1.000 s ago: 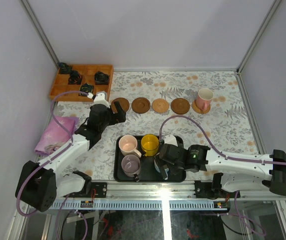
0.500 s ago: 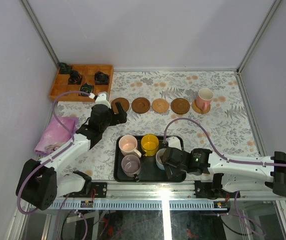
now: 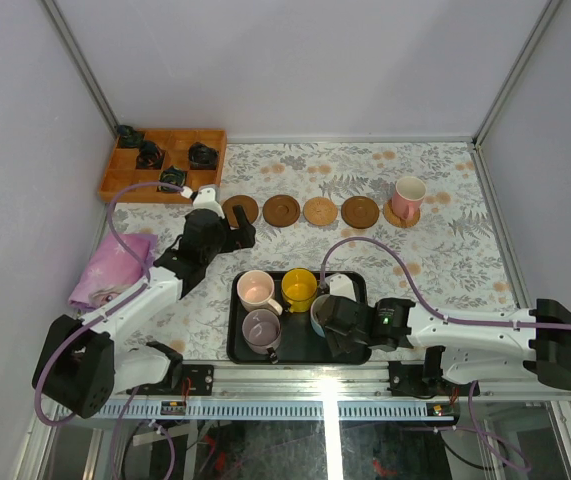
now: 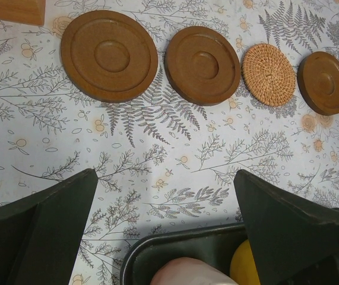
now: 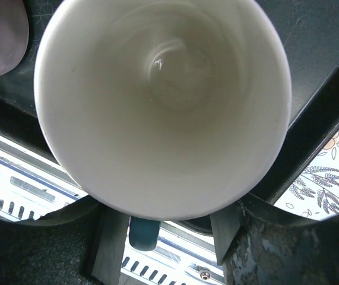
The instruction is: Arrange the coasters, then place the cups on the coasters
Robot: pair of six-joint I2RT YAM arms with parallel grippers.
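Five coasters lie in a row at the back: wooden ones (image 3: 239, 210) (image 3: 282, 210) (image 3: 360, 211), a woven one (image 3: 320, 211), and one (image 3: 397, 216) under a white cup with a pink handle (image 3: 408, 193). On the black tray (image 3: 298, 352) stand pale pink (image 3: 255, 290), yellow (image 3: 299, 289) and mauve (image 3: 262, 328) cups. My right gripper (image 3: 327, 324) (image 5: 169, 234) is closing on the white cup (image 3: 321, 312) (image 5: 163, 101). Its fingers (image 5: 111, 237) flank the blue handle (image 5: 142, 233). My left gripper (image 3: 240, 232) (image 4: 164, 178) hangs open and empty between tray and coasters.
A wooden compartment box (image 3: 163, 163) with small black objects sits at the back left. A pink cloth (image 3: 113, 268) lies by the left wall. Grey enclosure walls ring the flowered table. The tray's near edge lies close to the front rail (image 3: 325, 375).
My right gripper slid over the white cup on the tray and its jaws narrowed round it. The left arm crept slightly right; its jaws stayed wide.
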